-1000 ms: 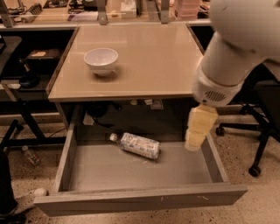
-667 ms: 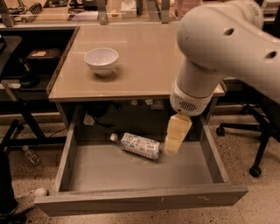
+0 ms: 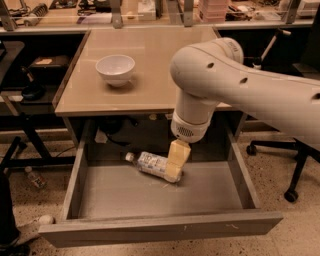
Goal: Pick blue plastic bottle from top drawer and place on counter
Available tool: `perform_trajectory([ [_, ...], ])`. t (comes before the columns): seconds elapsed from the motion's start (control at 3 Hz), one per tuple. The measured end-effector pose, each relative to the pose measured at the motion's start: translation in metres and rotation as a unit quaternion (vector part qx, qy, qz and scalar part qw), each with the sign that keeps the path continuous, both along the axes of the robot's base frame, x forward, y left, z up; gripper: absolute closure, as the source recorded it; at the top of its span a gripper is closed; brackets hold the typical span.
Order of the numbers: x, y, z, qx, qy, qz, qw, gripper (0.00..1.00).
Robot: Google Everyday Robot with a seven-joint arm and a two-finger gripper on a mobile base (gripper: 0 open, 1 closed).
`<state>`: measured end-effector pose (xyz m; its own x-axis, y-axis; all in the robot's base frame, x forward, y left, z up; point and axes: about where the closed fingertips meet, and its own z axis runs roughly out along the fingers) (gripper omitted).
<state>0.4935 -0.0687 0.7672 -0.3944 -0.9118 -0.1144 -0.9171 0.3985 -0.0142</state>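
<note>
The blue plastic bottle [image 3: 150, 162] lies on its side in the open top drawer [image 3: 160, 227], white cap pointing left, near the drawer's back. My gripper [image 3: 175, 170] hangs down from the white arm into the drawer. Its cream-coloured fingers [image 3: 177, 157] sit right over the bottle's right end and hide that end. The beige counter [image 3: 155, 60] is above the drawer, with the arm's elbow over its right front part.
A white bowl [image 3: 115, 69] stands on the counter's left side. An office chair base [image 3: 295, 165] is on the floor to the right. A small clear bottle [image 3: 33, 176] lies on the floor at left. A cluttered workbench [image 3: 150, 10] runs along the back.
The arm has swung left across the drawer, and the gripper has moved from the drawer's right side to the bottle's right end. The bottle has not moved.
</note>
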Motion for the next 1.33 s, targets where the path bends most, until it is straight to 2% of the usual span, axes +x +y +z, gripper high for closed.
perform_trajectory([
  [0.67, -0.004, 0.009, -0.011, 0.007, -0.001, 0.009, 0.9999, 0.0],
  [1.0, 0.001, 0.046, -0.041, 0.027, 0.008, 0.021, 0.9994, 0.0],
  [1.33, 0.011, 0.07, -0.064, 0.032, 0.013, 0.026, 0.9991, 0.0],
])
